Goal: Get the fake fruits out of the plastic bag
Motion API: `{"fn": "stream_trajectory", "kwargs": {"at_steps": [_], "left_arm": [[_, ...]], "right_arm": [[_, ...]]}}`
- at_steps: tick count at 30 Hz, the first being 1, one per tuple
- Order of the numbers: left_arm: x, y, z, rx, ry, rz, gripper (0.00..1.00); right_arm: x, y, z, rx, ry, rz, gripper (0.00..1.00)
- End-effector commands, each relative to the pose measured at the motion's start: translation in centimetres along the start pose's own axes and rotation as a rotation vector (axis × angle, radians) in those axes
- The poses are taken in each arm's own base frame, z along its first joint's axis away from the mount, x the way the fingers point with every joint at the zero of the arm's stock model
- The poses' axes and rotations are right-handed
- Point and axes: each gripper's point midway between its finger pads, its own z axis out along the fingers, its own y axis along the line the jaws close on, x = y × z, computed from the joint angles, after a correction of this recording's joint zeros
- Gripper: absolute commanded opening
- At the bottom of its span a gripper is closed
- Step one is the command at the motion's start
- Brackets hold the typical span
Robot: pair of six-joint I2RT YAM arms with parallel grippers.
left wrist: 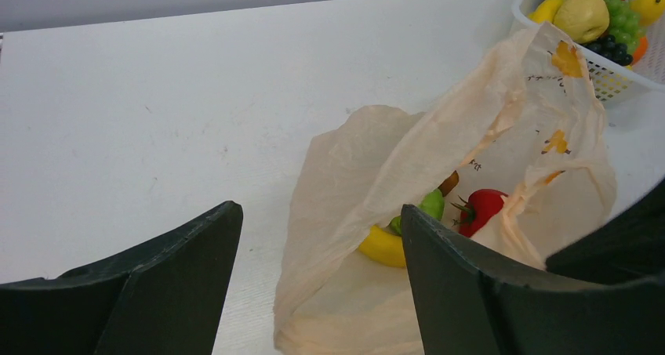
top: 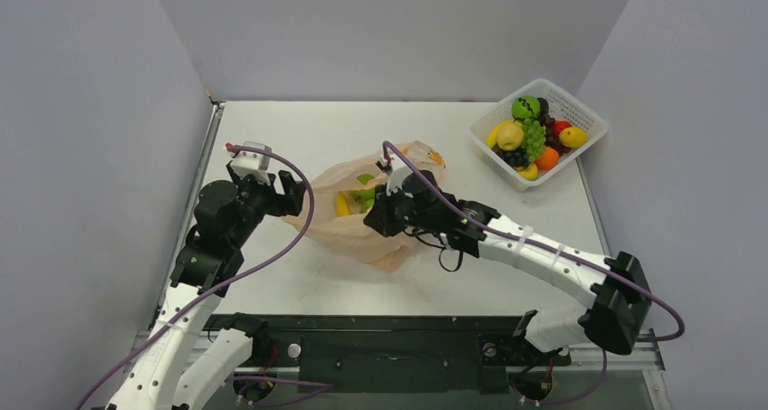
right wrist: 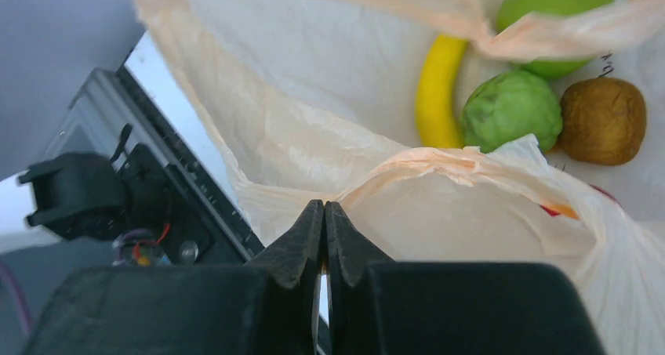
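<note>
The overhead view shows a thin, crinkly, translucent peach-orange plastic bag (top: 362,229) lying near the middle of the white table (top: 272,138), mouth open upwards; the right gripper (top: 385,213) sits on its near-right part, the left gripper (top: 288,193) at its left end.

Only the right wrist view shows the grip; the two black fingers are pressed flat together, and a fold of the bag's rim is drawn to a point at their tips, so the film looks pinched between them; past it, inside the bag, lie a curved yellow banana (right wrist: 434,88), two green fruits (right wrist: 511,110) and a brownish fruit (right wrist: 602,120).

Only the left wrist view shows a glossy red fruit (left wrist: 482,208) in the bag; there the left gripper's jaws stand wide apart with nothing clamped; whether they touch the film I cannot tell.

A white lattice basket (top: 575,100) heaped with mixed fruit stands at the far right corner, apart from the bag; plain grey walls (top: 91,111) close in three sides.
</note>
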Motion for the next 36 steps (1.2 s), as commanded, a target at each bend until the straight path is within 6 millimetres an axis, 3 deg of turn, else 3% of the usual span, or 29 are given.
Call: {"fn": "stream_trajectory", "kwargs": {"at_steps": [1,2,4,5,8,10,14,17,22,24,28,31,36], "left_arm": [[-2.0,0.1,-0.4,-0.017,-0.062,0.013,0.72],[-2.1,0.1,-0.4,-0.018,-0.064,0.015,0.72],[-2.3,0.0,-0.4,-0.017,-0.063,-0.007,0.74],[-2.4,-0.1,-0.3,-0.019,-0.053,-0.021,0.75],[-2.8,-2.1,-0.5,0.064,-0.014,-0.129,0.75],[-2.5,-4.1,-0.9,0.153,0.035,-0.229,0.75],[-0.7,-9.0,-1.6,0.415,0.098,-0.458,0.73],[0.2,-10.5,-2.7,0.510,0.114,-0.583,0.73],[2.8,-9.5,-3.2,0.436,0.163,-0.591,0.77],[3.0,-9.3,-3.3,0.418,0.183,-0.562,0.78],[1.9,-10.0,-3.6,0.462,0.220,-0.500,0.79],[-0.5,-11.8,-4.0,0.582,0.206,-0.477,0.79],[-4.0,-15.6,-4.3,0.841,0.187,-0.588,0.78]], "right_arm": [[1.9,2.2,-3.0,-0.124,-0.039,-0.005,0.00],[2.6,3.1,-3.7,-0.157,-0.042,-0.013,0.00],[6.5,2.8,-3.5,-0.167,0.015,-0.031,0.00],[7.4,2.6,-3.3,-0.153,0.030,-0.037,0.00],[12.6,0.5,-2.3,-0.086,0.134,-0.058,0.00],[14.6,-1.1,-1.8,-0.029,0.165,-0.050,0.00],[15.2,-1.9,-1.8,0.000,0.176,-0.062,0.00],[13.9,-2.3,-2.8,0.029,0.123,-0.087,0.05],[11.7,-4.8,-5.5,0.161,0.028,-0.123,0.15],[9.6,-5.2,-7.3,0.182,-0.055,-0.116,0.20],[5.7,-5.8,-9.8,0.213,-0.190,-0.066,0.31],[2.2,-6.2,-10.5,0.234,-0.264,-0.009,0.35],[-2.0,-6.7,-8.0,0.197,-0.292,0.110,0.41]]}}
